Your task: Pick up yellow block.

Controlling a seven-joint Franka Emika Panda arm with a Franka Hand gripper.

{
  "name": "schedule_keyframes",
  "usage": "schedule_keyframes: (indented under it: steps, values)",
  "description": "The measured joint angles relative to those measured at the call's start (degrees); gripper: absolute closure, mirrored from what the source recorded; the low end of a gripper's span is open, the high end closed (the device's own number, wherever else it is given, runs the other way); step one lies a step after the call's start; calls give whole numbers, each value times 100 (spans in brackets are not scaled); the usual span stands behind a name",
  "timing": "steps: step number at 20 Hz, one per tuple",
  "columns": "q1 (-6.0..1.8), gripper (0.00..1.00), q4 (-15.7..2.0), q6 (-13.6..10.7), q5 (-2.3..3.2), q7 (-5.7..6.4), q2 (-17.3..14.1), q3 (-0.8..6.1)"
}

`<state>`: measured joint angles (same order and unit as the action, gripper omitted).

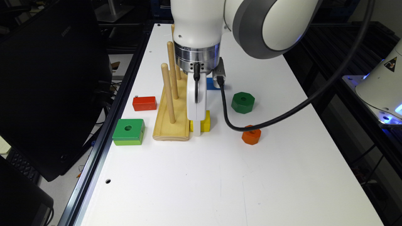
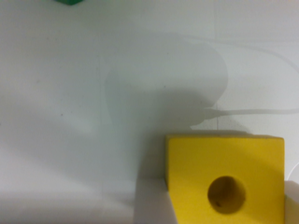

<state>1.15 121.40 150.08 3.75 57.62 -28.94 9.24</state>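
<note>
The yellow block point(image 1: 206, 124) is a bright square piece with a round centre hole, resting on the white table point(image 1: 220, 182) right beside the wooden peg board point(image 1: 171, 127). My gripper point(image 1: 197, 131) stands straight down over it, its white tip at table level. In the wrist view the yellow block point(image 2: 224, 158) lies between my two fingers, and my gripper point(image 2: 224, 205) is shut on it. One pale finger point(image 2: 152, 203) presses its side and the other shows as a sliver at the opposite side.
The peg board carries three upright pegs point(image 1: 168, 92) close to my wrist. A green square block point(image 1: 128, 131) and a red block point(image 1: 144, 103) lie beyond the board. A blue block point(image 1: 212, 84), green octagon point(image 1: 242, 102) and orange octagon point(image 1: 251, 137) lie around. A black cable point(image 1: 238, 127) hangs nearby.
</note>
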Motion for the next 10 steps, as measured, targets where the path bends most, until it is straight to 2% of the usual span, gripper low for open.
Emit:
schedule_keyframes:
  steps: [10]
  values:
    - [-8,100,6,-49,-2,0,91,12]
